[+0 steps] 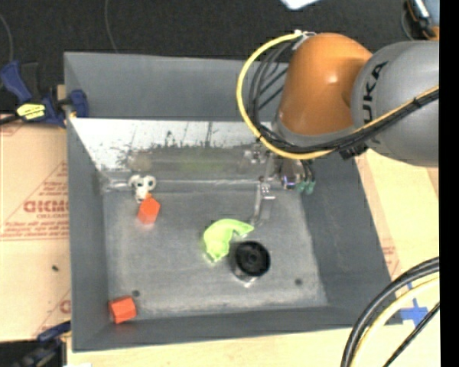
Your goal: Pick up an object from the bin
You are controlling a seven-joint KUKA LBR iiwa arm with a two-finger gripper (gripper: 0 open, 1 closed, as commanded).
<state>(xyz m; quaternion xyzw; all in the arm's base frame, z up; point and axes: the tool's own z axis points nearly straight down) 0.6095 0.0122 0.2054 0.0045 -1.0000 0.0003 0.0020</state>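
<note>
Five small things lie in the grey metal bin [88, 235]. Nearest, a small orange cube [123, 310] sits well left of the lime-green crumpled soft piece [222, 238], and a black round disc [251, 259] touches that piece's right side. Farther left stand an orange block [148, 209] and a small white plastic piece [143, 183]. The gripper [262, 209] hangs just beyond the green piece's right tip. Whether its jaws are open or closed cannot be told.

The grey bin [176, 285] is holding an orange block [148, 210] by a white piece [144, 182], a green scrap [222, 238] touching a black disc [251, 259], and an orange cube [122, 310] lying apart.
</note>
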